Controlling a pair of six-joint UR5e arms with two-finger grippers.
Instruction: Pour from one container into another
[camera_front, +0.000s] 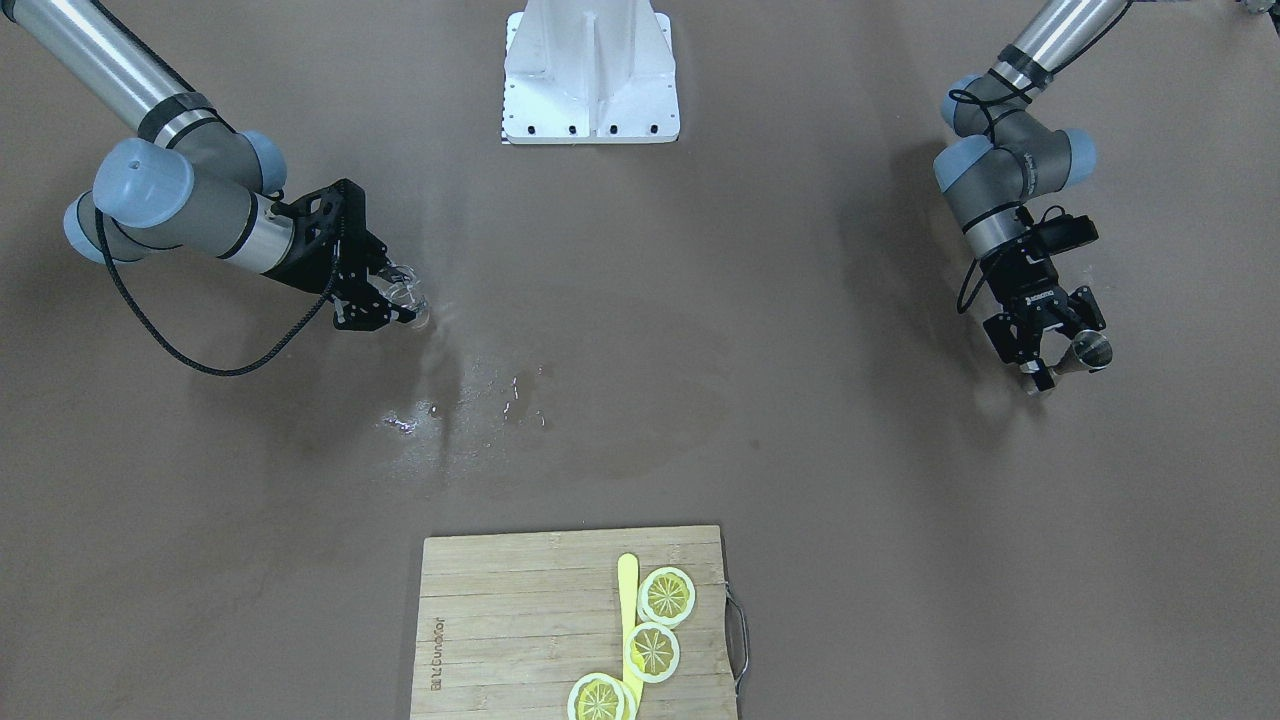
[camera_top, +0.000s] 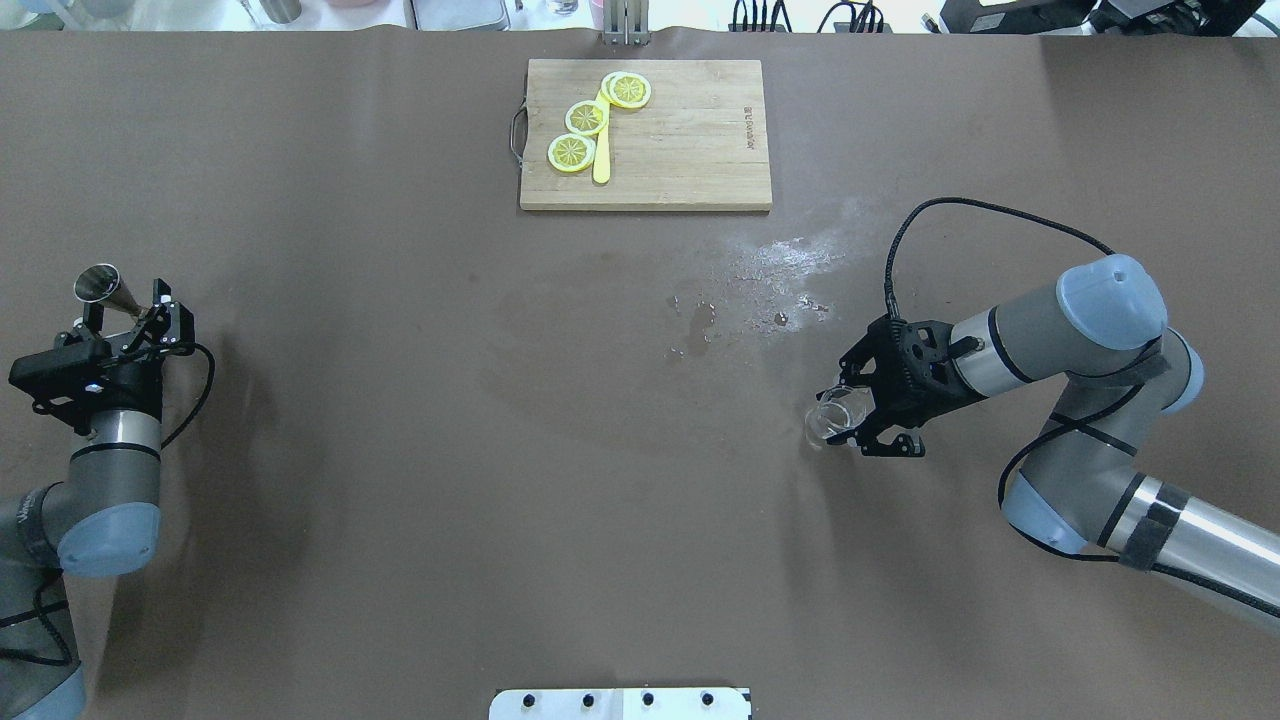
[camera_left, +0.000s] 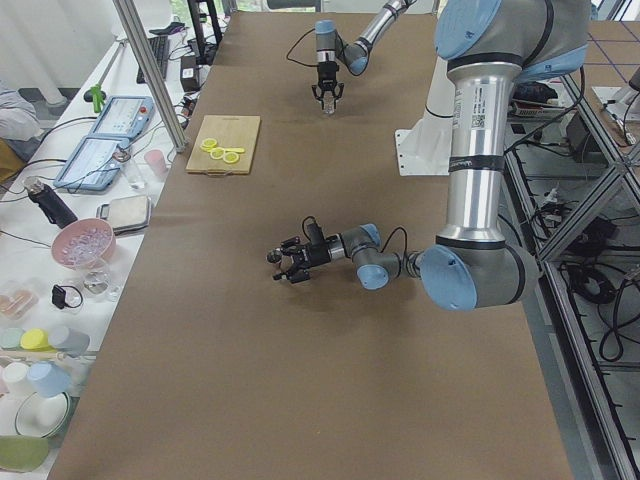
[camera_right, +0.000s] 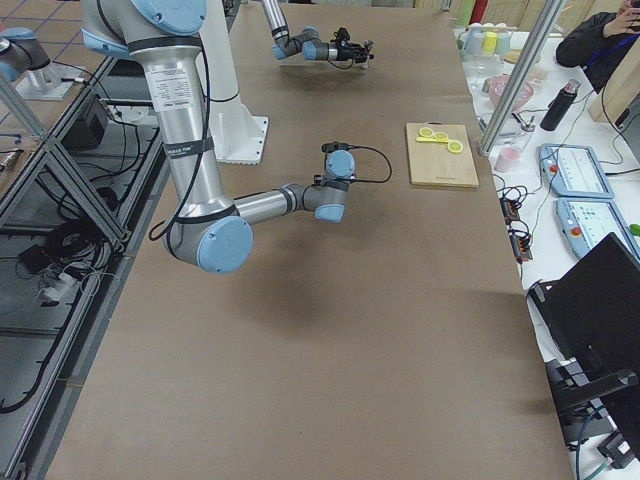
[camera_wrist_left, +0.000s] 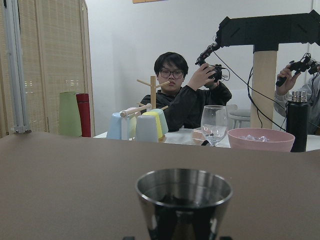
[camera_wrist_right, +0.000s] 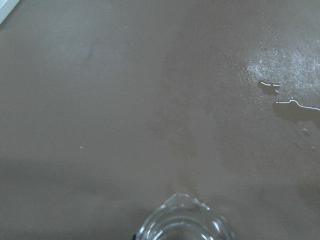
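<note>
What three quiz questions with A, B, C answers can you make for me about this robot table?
1. Where is the wooden cutting board?
A. On the table's far side from the robot
B. Under the left tool
C. Touching the robot's base

2. How many lemon slices lie on it?
A. One
B. Three
C. Six

3. What does the left tool grip?
A. Nothing
B. A lemon slice
C. The steel jigger

Answers:
1 A: the overhead view shows the board at the table edge opposite the base.
2 B: three yellow rounds show on the board.
3 A: the jigger sits between the left tool's open fingers, while the right tool holds the glass beaker.
</note>
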